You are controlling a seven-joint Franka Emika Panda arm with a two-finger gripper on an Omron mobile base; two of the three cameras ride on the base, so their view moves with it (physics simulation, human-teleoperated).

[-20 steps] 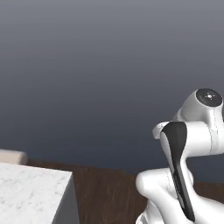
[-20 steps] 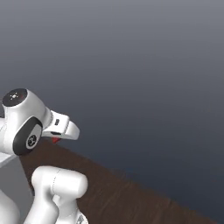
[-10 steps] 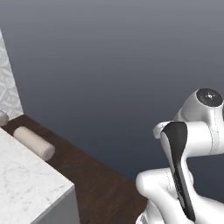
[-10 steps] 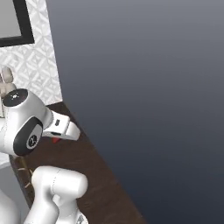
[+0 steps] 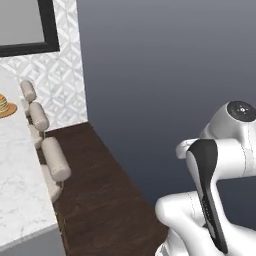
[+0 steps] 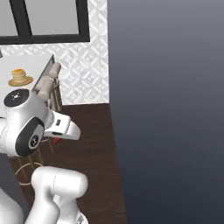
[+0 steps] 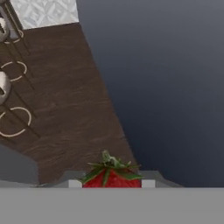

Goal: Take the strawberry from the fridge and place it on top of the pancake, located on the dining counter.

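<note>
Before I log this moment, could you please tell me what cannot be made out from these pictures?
- Strawberry, hand view: lower half cut off by the bottom band; the claw tips gripping it cannot be seen.
- Claw, right base view: mostly hidden behind the white hand; just a red speck shows.
- Pancake, left base view: cut off by the left edge; too small in the right base view for detail.
- Dining counter: far end runs out of frame.

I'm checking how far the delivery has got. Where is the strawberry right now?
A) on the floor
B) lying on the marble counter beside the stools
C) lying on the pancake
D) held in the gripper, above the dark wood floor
D: in the hand view the strawberry sits at the gripper, over the wood floor; the pancake on the dining counter carries nothing red.
</note>
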